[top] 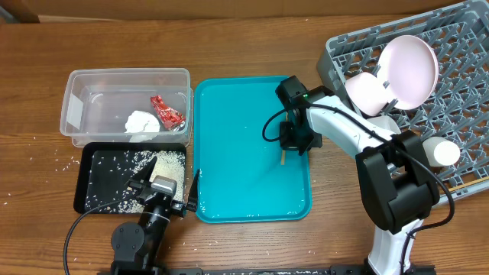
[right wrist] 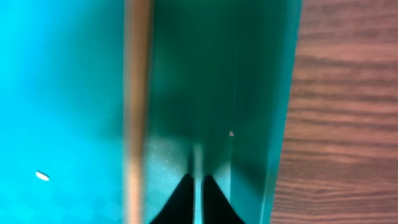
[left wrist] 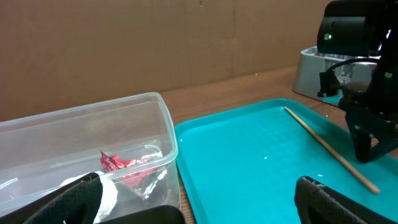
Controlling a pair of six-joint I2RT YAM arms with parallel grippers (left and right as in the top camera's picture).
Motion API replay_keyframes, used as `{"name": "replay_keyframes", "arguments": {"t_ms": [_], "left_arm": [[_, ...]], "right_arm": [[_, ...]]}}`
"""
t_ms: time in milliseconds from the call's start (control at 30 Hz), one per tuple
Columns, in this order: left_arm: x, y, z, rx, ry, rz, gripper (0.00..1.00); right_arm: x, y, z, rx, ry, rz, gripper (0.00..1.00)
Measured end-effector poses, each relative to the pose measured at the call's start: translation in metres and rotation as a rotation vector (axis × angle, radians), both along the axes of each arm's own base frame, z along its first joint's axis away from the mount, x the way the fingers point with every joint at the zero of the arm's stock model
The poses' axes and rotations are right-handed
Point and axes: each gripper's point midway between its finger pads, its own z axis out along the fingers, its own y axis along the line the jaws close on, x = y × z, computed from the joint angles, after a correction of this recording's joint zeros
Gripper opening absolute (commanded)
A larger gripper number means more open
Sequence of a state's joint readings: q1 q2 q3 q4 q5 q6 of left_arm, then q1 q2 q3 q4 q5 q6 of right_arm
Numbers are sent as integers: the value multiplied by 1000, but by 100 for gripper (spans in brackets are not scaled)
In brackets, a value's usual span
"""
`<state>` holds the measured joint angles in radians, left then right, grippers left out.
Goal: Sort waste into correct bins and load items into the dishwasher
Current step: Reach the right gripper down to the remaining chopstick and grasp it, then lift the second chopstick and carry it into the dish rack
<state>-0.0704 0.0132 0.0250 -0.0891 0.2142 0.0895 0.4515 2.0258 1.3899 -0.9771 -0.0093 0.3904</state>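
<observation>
- Hanging low over the teal tray [top: 229,153], the right hand [right wrist: 196,200] has its two finger tips pinched almost together, with nothing between them.
- One wooden chopstick [right wrist: 137,112] lies flat on the tray floor, just beside those tips and not in them.
- To pick it up well, I think the hand should open first and slide over so one finger is on each side of the stick. Then it can go down to the tray floor and squeeze. The stick is thin, so it may roll or slip out.
- The left hand [top: 157,185] is wide open and empty, over the black tray [top: 95,191] that holds the rice grains [top: 170,160].
- The red wrapper [top: 166,111] and the white tissue wad [top: 141,122] are already in the clear tub [top: 76,99].
- The pink plate [top: 409,70], a white bowl [top: 367,92] and a small white cup [top: 443,153] sit in the grey dish rack [top: 466,84], on the far side of the teal tray from the tub.
- A few loose grains lie on the wooden tabletop [top: 38,53] near the black tray.
- A brown cardboard wall [left wrist: 124,43] stands behind it all.
</observation>
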Motion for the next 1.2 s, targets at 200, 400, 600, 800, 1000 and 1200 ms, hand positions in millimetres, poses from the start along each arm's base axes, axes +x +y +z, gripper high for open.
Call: {"name": "replay_keyframes", "arguments": {"t_ms": [200, 400, 600, 800, 1000, 1200], "left_arm": [[0, 0, 0, 0, 0, 0, 100], [0, 0, 0, 0, 0, 0, 100], [0, 0, 0, 0, 0, 0, 100], [0, 0, 0, 0, 0, 0, 100], [0, 0, 0, 0, 0, 0, 100], [0, 0, 0, 0, 0, 0, 100]], "right_arm": [[-2, 2, -1, 9, 11, -1, 24], [6, 9, 24, 65, -57, 4, 42], [29, 31, 73, 197, -197, -9, 41], [25, 25, 40, 143, -134, -43, 28], [17, 21, 1, 101, -51, -60, 4], [18, 21, 5, 102, -57, -84, 4]]}}
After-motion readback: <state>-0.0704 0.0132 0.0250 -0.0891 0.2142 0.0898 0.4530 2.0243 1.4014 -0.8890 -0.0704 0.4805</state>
